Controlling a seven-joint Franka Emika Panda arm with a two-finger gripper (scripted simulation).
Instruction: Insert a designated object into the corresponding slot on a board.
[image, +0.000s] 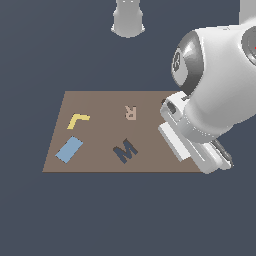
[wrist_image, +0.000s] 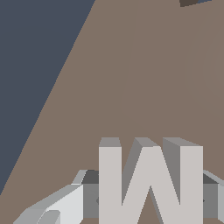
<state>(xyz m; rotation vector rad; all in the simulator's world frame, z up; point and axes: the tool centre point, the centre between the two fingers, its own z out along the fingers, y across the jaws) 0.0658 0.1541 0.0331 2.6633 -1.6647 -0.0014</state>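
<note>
The light grey-white M block fills the near part of the wrist view, standing between my two fingers. My gripper is shut on its two sides, over the brown board. In the exterior view my wrist and hand sit over the board's right edge and hide the block and the fingers. The dark navy M-shaped slot lies open near the board's front middle, to the exterior view's left of my hand. I cannot tell whether the block rests on the board or is held above it.
A small pink R, a yellow L-shaped piece and a blue rectangle lie on the board. The arm's base stands beyond the board's far edge. A dark recess corner shows at the wrist view's edge.
</note>
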